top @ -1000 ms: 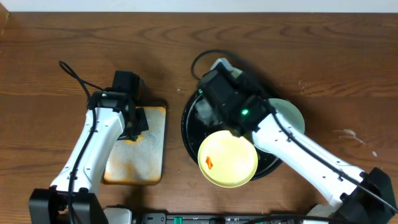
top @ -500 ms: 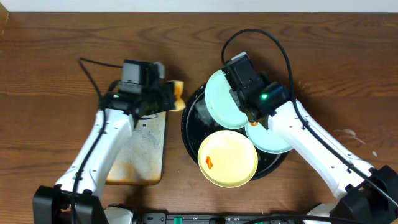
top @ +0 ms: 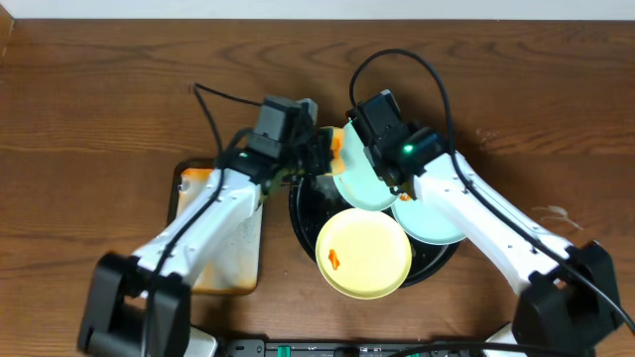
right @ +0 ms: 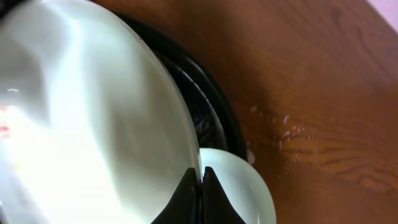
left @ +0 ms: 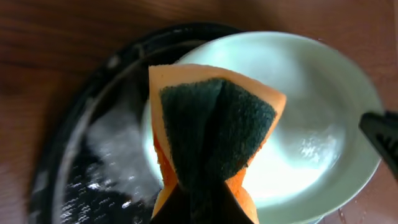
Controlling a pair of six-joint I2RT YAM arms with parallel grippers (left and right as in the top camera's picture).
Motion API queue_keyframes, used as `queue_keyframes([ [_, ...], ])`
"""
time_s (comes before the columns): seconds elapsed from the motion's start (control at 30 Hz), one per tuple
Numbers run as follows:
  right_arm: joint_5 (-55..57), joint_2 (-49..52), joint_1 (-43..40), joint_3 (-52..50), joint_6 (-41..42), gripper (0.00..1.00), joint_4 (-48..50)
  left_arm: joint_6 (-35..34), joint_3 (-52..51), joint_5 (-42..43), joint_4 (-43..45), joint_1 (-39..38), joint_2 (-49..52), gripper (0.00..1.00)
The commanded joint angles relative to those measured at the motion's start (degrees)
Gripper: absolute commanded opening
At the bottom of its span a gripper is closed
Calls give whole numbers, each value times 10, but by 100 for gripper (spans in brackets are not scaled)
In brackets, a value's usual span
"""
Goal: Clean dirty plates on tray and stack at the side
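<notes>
On the black tray (top: 298,213), near the middle of the counter (top: 99,79), the pale yellow plate (top: 363,253) lies flat at the tray's near edge with its orange smear (top: 334,261) showing. A pale blue-green plate (top: 437,223) lies at the tray's right edge, partly under the right arm. The other blue-green plate (top: 359,178) is tilted up over the tray's far side, its rim pinched between the closed right fingers (right: 186,199). The left fingers (left: 186,211) are clamped on a folded orange sponge (left: 211,124) with a dark green scrub face, held just in front of that plate's hollow; whether it touches is unclear. Left of the black tray sits a rust-stained metal tray (top: 213,248), crossed by the left arm. The overhead view hides the sponge's green face and the pinch on the rim; the wrist views show both.
</notes>
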Motion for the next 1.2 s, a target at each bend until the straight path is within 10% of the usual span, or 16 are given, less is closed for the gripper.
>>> queue_keyframes([
  [0.0, 15, 1, -4, 1, 20, 1, -3, -54, 2, -4, 17, -16, 45, 7],
  [0.63, 52, 1, -4, 1, 24, 1, -6, -178, 2, -20, 79, -71, 116, 7],
  [1.17, 55, 1, -3, 1, 24, 1, -28, -137, 2, -27, 93, -50, 166, 7],
])
